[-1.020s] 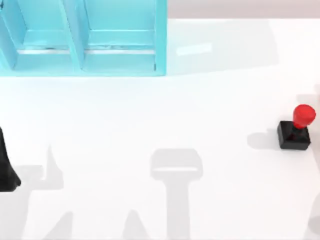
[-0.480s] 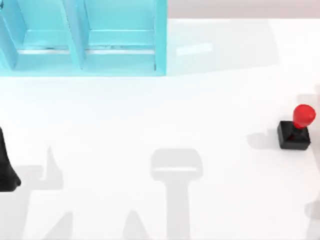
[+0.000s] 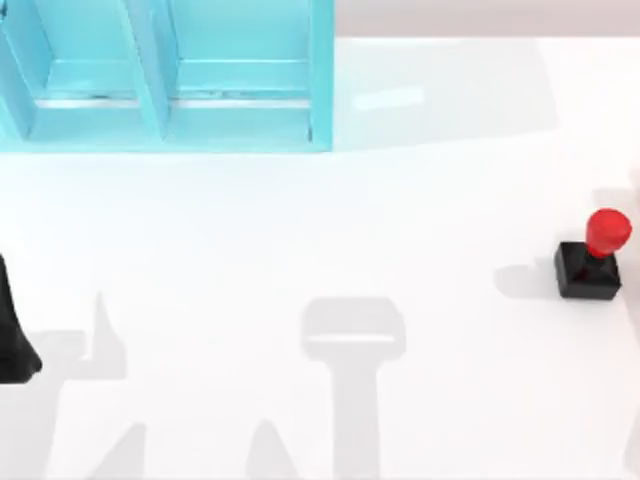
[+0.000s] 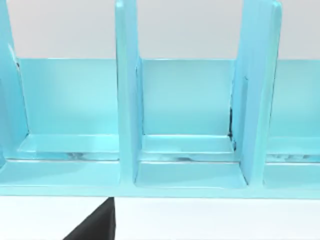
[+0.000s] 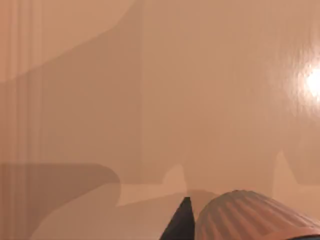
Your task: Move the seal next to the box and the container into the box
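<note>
The seal [image 3: 590,262], a black block with a red knob, stands upright near the table's right edge in the top view. The box [image 3: 170,75] is a cyan open case with dividers at the back left; the left wrist view faces its compartments [image 4: 187,130]. My left gripper [image 3: 12,340] is parked at the table's left edge, well in front of the box, and a black part of it shows in its wrist view [image 4: 95,227]. In the right wrist view the ribbed copper container [image 5: 250,217] sits close below the camera, right against a black tip of my right gripper [image 5: 181,222].
White tabletop [image 3: 330,230] lies open between the box and the seal. Arm shadows fall across the front of the table [image 3: 352,350]. A faint shadow touches the table's front right corner.
The shadow at the front right corner of the top view has shifted and shrunk toward the edge. The seal, the box and the left arm have not moved.
</note>
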